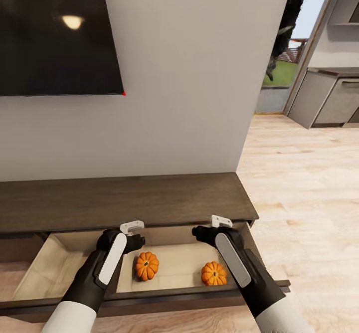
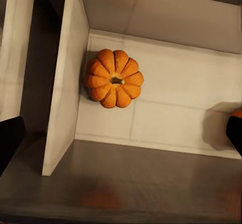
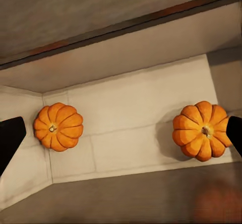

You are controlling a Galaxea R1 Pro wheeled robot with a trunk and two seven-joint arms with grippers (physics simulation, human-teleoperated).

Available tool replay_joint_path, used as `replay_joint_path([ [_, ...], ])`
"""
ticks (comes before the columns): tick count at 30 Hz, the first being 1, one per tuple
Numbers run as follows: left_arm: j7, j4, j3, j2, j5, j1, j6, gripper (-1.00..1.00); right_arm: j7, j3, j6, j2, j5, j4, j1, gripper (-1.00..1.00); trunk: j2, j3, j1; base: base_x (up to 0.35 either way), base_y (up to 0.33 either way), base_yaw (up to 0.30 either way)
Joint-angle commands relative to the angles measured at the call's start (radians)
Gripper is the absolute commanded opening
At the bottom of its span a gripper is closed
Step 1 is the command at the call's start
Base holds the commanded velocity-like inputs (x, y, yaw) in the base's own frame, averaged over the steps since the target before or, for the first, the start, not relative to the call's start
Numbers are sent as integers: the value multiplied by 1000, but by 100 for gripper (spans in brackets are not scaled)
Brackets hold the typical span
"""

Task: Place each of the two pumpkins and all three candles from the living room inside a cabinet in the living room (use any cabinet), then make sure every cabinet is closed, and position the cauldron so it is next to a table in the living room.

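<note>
Both arms hang over the open drawer (image 1: 45, 263) of the cabinet (image 1: 124, 201). L gripper (image 1: 132, 228) and R gripper (image 1: 219, 222) hold nothing, jaws spread wide. Two pumpkins sit on the drawer floor: left pumpkin (image 1: 147, 265) against the divider, right pumpkin (image 1: 214, 273) near the drawer's right wall. Behind, wall w/ dark TV (image 1: 57, 34).
</note>
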Motion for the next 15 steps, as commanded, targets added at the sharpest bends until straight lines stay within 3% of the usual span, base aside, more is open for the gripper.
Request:
replay_joint_path([
  [1,10,-1,0,1,11,-1,2,100,-11,-10,7,1,-14,3,-1,100,7,2,-4,0,0,0],
  [4,11,-1,1,1,10,-1,2,100,-17,-25,20,1,-17,11,-1,100,28,12,-16,0,0,0],
  [11,11,7,3,7,8,-1,1,100,-164,-30,28,6,-24,18,-1,100,77,34,-42,0,0,0],
  [15,11,8,4,11,7,-1,1,100,-185,-31,28,5,-25,18,-1,100,105,46,-58,0,0,0],
])
